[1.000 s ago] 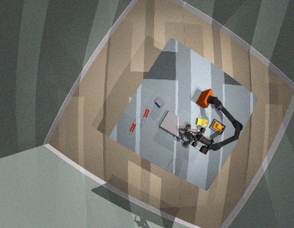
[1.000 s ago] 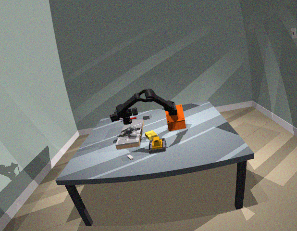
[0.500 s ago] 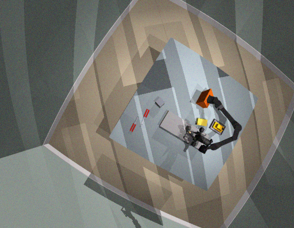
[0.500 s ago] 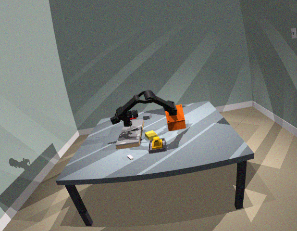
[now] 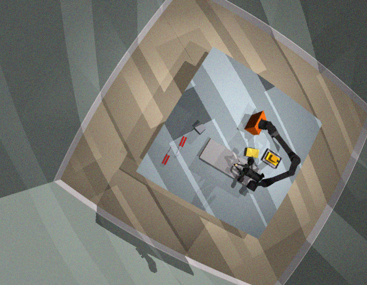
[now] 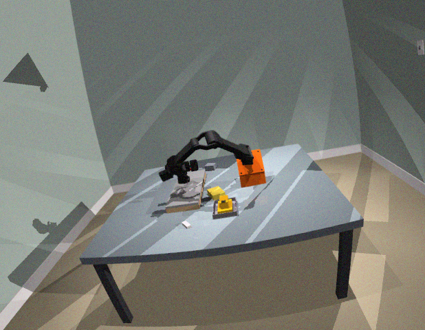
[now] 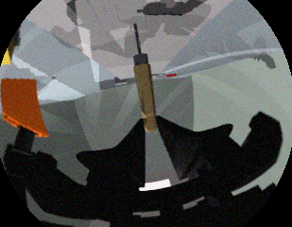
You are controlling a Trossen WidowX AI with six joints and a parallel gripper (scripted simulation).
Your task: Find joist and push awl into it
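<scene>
My gripper (image 5: 236,167) (image 7: 149,120) is shut on the awl (image 7: 145,87), gripping the rear end of its tan wooden handle. The dark shaft points away from the fingers, over the floor panel (image 5: 214,153) (image 6: 181,205) (image 7: 105,16). The gripper is above the panel's near-right part in the top view; its fingertips are hidden in the exterior view. The tip looks clear of the panel, but its exact height and angle are hard to tell. The yellow stud finder (image 5: 273,158) (image 6: 225,206) sits in the grey tray (image 6: 225,215). Shadows hide any marks on the panel.
A yellow block (image 5: 251,152) (image 6: 215,192) lies between panel and tray. The orange arm base (image 5: 254,124) (image 6: 252,168) (image 7: 23,99) stands behind them. A grey block (image 5: 199,129) (image 6: 210,166) and red-handled tools (image 5: 182,141) are beyond the panel's far end. A small white piece (image 6: 186,224) lies in front.
</scene>
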